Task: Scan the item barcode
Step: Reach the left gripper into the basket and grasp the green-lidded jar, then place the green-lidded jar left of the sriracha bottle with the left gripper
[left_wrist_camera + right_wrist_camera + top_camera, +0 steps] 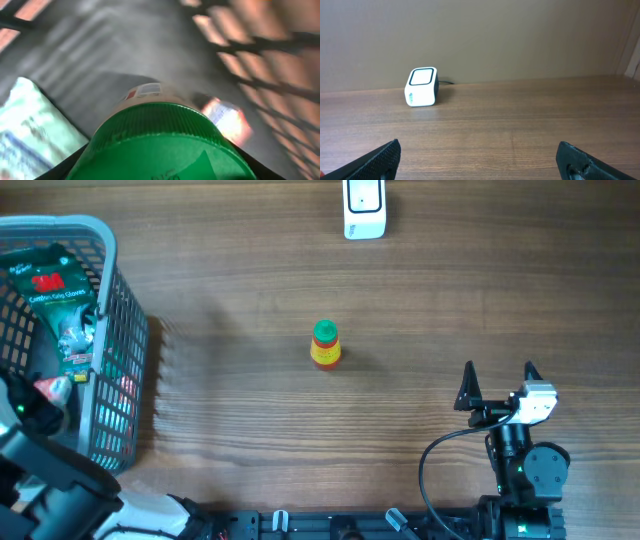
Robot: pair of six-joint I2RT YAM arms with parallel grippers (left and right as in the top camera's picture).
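Deep inside the grey basket (125, 350), my left gripper (32, 405) sits around a bottle with a ribbed green cap (160, 140). The cap fills the gap between the dark fingers (70, 162), which lie against both of its sides. The bottle's pale labelled body (147, 92) points away towards the basket floor. The white barcode scanner (364, 208) stands at the table's far edge and shows in the right wrist view as a small white box (421, 86). My right gripper (498, 385) rests open near the front right, holding nothing.
A second green-capped bottle with a yellow and red body (325, 345) stands upright mid-table. The basket also holds a green glove package (50, 290), seen beside the cap as a pale packet (30, 130). Basket mesh (260, 45) closes in around the left gripper.
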